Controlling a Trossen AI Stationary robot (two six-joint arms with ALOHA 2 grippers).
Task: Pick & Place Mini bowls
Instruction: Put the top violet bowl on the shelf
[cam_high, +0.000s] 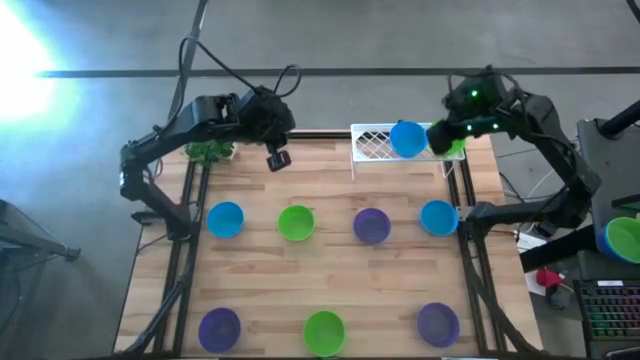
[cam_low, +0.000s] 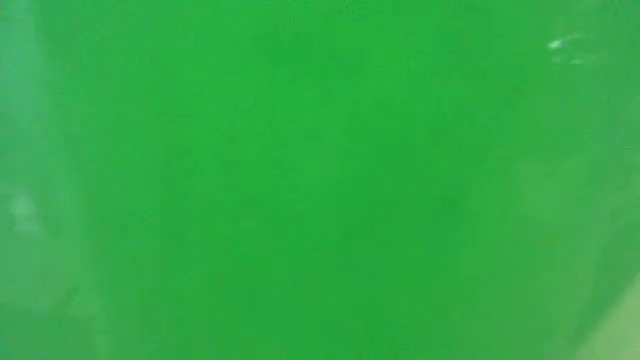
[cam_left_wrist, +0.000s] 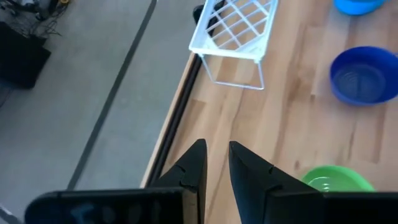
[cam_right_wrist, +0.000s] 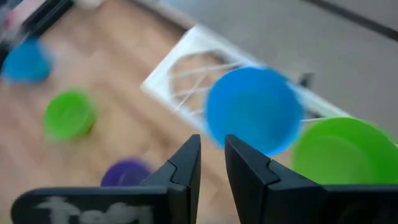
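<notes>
Seven mini bowls stand apart on the wooden table: blue (cam_high: 225, 219), green (cam_high: 296, 222), purple (cam_high: 371, 225) and blue (cam_high: 438, 217) in the middle row, and purple (cam_high: 219, 328), green (cam_high: 323, 332) and purple (cam_high: 437, 323) near the front. Another blue bowl (cam_high: 407, 138) (cam_right_wrist: 252, 118) sits on the white wire rack (cam_high: 375, 145), with a green one (cam_right_wrist: 342, 155) at the rack's right end. My right gripper (cam_high: 434, 134) (cam_right_wrist: 212, 149) hovers just short of that blue bowl, fingers slightly apart with nothing between them. My left gripper (cam_high: 278, 158) (cam_left_wrist: 216, 163) hangs over the far left, narrowly open and empty.
A leafy green toy plant (cam_high: 210, 150) lies at the far left corner. Stacked bowls (cam_high: 625, 238) sit off the table to the right. One green surface fills the whole low view. Bare wood lies between the two rows of bowls.
</notes>
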